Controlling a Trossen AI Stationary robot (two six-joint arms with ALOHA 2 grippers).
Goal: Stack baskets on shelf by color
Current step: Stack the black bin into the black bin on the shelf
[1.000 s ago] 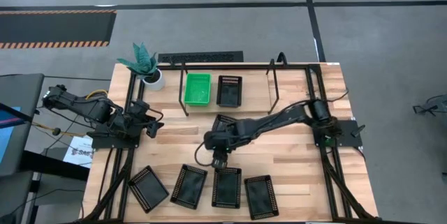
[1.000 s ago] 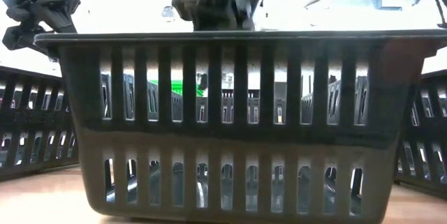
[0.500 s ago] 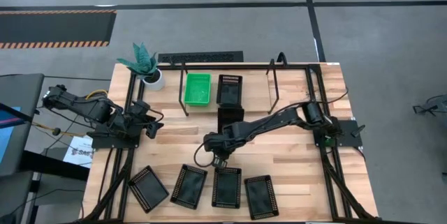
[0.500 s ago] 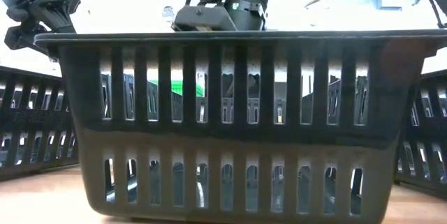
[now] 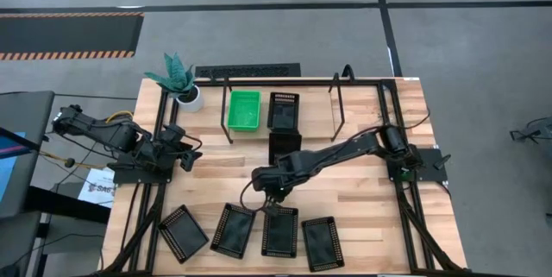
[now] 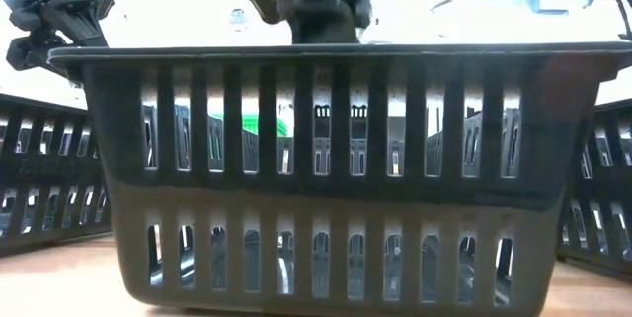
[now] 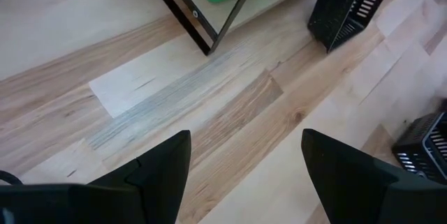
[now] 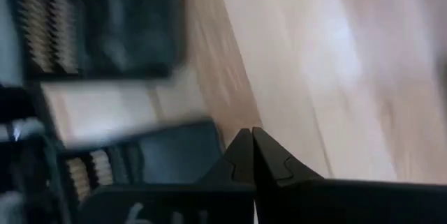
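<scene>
Several black baskets lie in a row near the table's front edge; my right gripper (image 5: 273,198) is shut just above the far end of one of them (image 5: 279,231), which fills the low view (image 6: 326,179). A green basket (image 5: 243,110) and a black basket (image 5: 283,111) sit side by side on the shelf (image 5: 336,104). Another black basket (image 5: 285,146) stands on the table in front of the shelf, partly under my right arm. My left gripper (image 7: 246,139) waits open at the table's left, over bare wood. My right gripper's fingers (image 8: 269,158) are shut with nothing visible between them, pointing down beside the black basket's far rim (image 6: 326,50). Whether they touch that rim I cannot tell.
A potted plant (image 5: 177,80) stands at the far left corner. Black frame tubes (image 5: 148,217) run along the table's left and right sides. Bare wood (image 5: 362,191) lies between the shelf and the near row of baskets.
My right gripper has moved toward the far rim of the black basket in the near row, and its arm has shifted slightly toward the table's near edge. The black basket in front of the shelf has shifted; the other baskets keep their places.
</scene>
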